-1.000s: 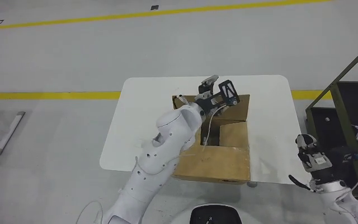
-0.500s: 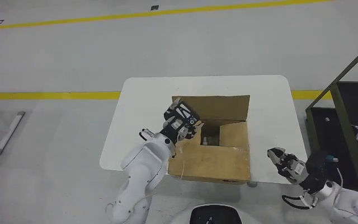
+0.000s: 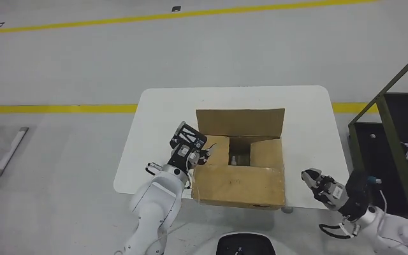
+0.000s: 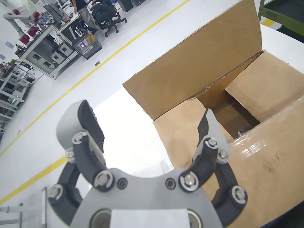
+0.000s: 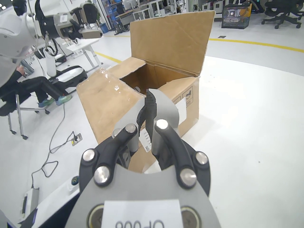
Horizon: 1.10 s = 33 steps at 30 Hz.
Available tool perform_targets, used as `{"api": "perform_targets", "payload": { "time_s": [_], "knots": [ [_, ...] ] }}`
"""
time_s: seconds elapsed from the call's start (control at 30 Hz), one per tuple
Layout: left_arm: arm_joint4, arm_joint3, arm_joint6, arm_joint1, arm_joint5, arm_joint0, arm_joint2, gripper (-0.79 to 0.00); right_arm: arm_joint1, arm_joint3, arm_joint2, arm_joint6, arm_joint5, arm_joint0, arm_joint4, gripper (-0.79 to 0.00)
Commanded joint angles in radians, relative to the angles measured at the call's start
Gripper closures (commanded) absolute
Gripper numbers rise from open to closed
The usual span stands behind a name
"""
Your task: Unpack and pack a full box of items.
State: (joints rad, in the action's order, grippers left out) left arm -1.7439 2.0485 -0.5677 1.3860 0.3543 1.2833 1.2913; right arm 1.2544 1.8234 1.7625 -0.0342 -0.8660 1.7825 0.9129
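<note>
The white table [image 3: 153, 121] carries one cardboard box [image 3: 239, 185], which stands about midway between its left and right edges, with the front wall close to the near edge. The far flap is upright, and the other flaps lie partly over the opening.

The left gripper [image 4: 144, 112] hangs with its fingers spread and empty, just beside the left wall of the box. The right gripper [image 5: 149, 97] is closed on nothing near the right near corner of the table, apart from the box.

I judge that the unpacking is only starting. The next move calls for the right gripper to go to the right edge of the near flap and open it; in the narrow gap a small pale item [image 3: 234, 159] lies, mostly hidden.

A white label [image 5: 181, 106] and handling symbols [image 5: 188, 94] are on one wall. A handwritten mark [image 4: 270, 164] is on the taped flap, and I cannot read it.
</note>
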Motion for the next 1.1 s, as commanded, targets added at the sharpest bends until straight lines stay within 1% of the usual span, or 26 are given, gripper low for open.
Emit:
{"api": "perform_targets", "payload": {
  "time_s": [0.0,0.07,0.1,0.13,0.17,0.23,0.3,0.33,0.4,0.73,0.83,1.07],
  "knots": [
    [0.0,0.0,0.0,0.0,0.001,0.0,0.0,-0.785,-0.007,0.004,0.005,-0.091,0.025,-0.021,-0.059,0.0],
    [0.0,0.0,0.0,0.0,0.001,0.0,0.0,-0.785,-0.012,0.014,-0.003,-0.176,0.053,-0.047,-0.072,0.0],
    [0.0,0.0,0.0,0.0,0.001,0.0,0.0,-0.785,-0.014,0.013,-0.013,-0.206,0.057,-0.058,-0.098,-0.074],
    [0.0,0.0,0.0,0.0,0.001,0.0,0.0,-0.785,-0.016,0.013,-0.021,-0.236,0.067,-0.073,-0.115,-0.169],
    [0.0,0.0,0.0,0.0,0.001,0.0,0.0,-0.785,-0.019,0.014,-0.029,-0.269,0.073,-0.087,-0.117,-0.228],
    [0.0,0.0,0.0,0.0,0.001,0.0,0.0,-0.785,-0.022,0.014,-0.046,-0.31,0.087,-0.113,-0.114,-0.283],
    [0.0,0.0,0.0,0.0,0.001,0.0,0.0,-0.785,-0.024,0.005,-0.066,-0.335,0.093,-0.129,-0.127,-0.308],
    [0.0,0.0,0.0,0.0,0.001,0.0,0.0,-0.785,-0.026,0.002,-0.07,-0.345,0.097,-0.136,-0.125,-0.332],
    [0.0,0.0,0.0,0.0,0.001,0.0,0.0,-0.785,-0.028,-0.007,-0.079,-0.361,0.107,-0.146,-0.125,-0.348],
    [0.0,0.0,0.0,0.0,0.001,0.0,0.0,-0.785,-0.041,-0.026,-0.104,-0.393,0.106,-0.159,-0.14,-0.348],
    [0.0,0.0,0.0,0.0,0.001,0.0,0.0,-0.785,-0.043,-0.028,-0.117,-0.393,0.108,-0.158,-0.138,-0.339],
    [0.0,0.0,0.0,0.0,0.001,0.0,0.0,-0.785,-0.051,-0.028,-0.133,-0.395,0.103,-0.151,-0.163,-0.354]
  ]
}}
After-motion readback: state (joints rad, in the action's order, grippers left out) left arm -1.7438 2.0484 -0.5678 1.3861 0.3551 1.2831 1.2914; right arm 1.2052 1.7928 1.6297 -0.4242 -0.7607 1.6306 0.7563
